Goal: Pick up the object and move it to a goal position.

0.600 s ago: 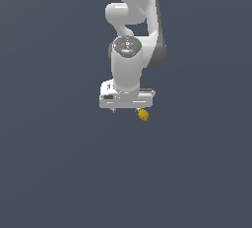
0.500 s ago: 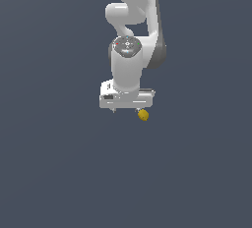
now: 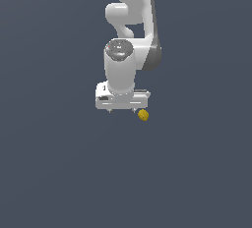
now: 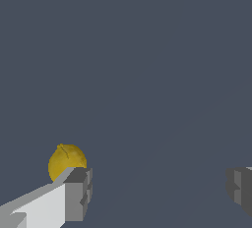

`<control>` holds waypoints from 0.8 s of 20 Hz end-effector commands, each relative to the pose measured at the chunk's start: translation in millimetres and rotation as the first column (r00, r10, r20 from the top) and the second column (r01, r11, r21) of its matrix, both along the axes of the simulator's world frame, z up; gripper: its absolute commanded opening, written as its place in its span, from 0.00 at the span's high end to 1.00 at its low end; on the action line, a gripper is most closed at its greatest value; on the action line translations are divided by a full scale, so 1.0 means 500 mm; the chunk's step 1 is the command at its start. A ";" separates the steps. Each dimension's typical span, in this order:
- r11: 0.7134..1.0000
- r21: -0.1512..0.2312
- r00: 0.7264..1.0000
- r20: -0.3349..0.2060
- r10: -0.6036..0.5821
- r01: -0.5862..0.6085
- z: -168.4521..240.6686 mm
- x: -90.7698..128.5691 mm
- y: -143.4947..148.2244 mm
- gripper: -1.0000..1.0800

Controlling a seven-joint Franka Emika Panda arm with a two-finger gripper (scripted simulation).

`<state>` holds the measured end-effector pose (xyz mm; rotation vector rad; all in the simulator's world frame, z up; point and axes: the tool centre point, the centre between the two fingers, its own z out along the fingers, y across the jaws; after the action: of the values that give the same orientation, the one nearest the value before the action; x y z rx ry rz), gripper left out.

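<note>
From my remote station I see the white, flat-bodied parallel gripper (image 4: 157, 187) with its jaws spread wide: in the wrist view one grey-tipped finger (image 4: 74, 195) sits far across the picture from the other grey pad (image 4: 241, 188), and only bare dark slate-grey floor (image 4: 147, 74) lies between them. Nothing is held. The small yellow-orange, roughly round lump (image 4: 67, 161) is not between the fingers; it shows just behind the tip of the nearer finger, outside the gap. I cannot tell whether that fingertip touches it or merely overlaps it in the view.

In the exterior view the same lump (image 3: 143, 115) lies on the flat slate-grey surface (image 3: 59, 173) at about five o'clock from the middle of the gripper body (image 3: 122, 101), just beyond the gripper's end on the exterior view's right. It is much smaller than the gripper's width. The fingers themselves are mostly hidden there beneath the white hand body, so I judge the opening from the wrist camera.

The glossy white Franka arm (image 3: 130, 20) comes down from the twelve o'clock edge of the exterior view, folds through a rounded elbow, and ends in a cylindrical wrist link (image 3: 119, 70) with a dark grey cap. The wrist points downward toward the floor, with the gripper's broad bar set crosswise, running from nine o'clock to three o'clock.
</note>
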<state>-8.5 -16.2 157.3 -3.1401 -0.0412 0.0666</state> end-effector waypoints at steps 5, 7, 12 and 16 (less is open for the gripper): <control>1.000 0.000 1.000 0.001 -0.009 0.009 -0.003 -0.001 0.007 0.04; 1.000 -0.001 1.000 0.002 -0.021 0.021 -0.008 -0.004 0.013 0.04; 0.998 -0.002 0.998 0.006 -0.066 0.066 -0.024 -0.012 0.036 0.04; 0.993 -0.003 0.993 0.011 -0.120 0.120 -0.043 -0.023 0.062 0.04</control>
<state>-17.8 9.6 139.4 -3.1399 0.1155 0.0522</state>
